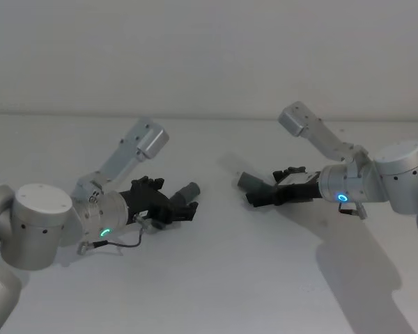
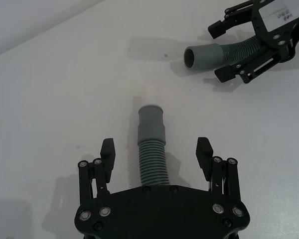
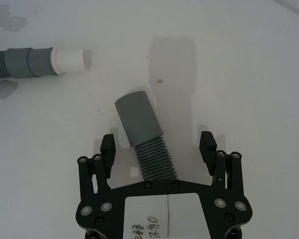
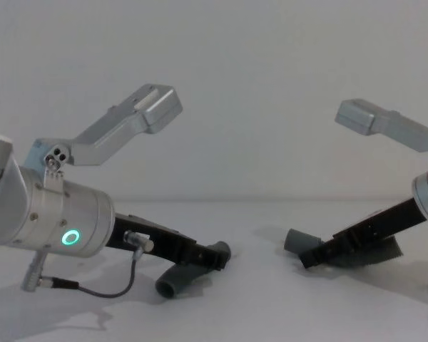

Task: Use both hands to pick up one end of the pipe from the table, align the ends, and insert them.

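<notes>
The pipe is in two ribbed dark-grey pieces lying on the white table [image 1: 216, 278]. The left piece [image 1: 190, 189] has a grey cuff [image 2: 151, 124] with a narrower white tip [image 3: 70, 59]. My left gripper [image 2: 156, 149] is open and straddles its ribbed body without touching it. The right piece [image 1: 249, 179] ends in an open socket cuff [image 2: 204, 56]. Over its ribbed part [image 3: 154, 162] my right gripper [image 3: 157, 144] also stands open, fingers clear on both sides. In the chest view, the left gripper [image 4: 214, 260] and right gripper [image 4: 310, 256] sit low at the table, facing each other.
A bare stretch of table lies between the two cuffs. A grey cable [image 1: 122, 243] hangs under my left wrist. A plain wall stands behind the table's far edge [image 1: 209, 117].
</notes>
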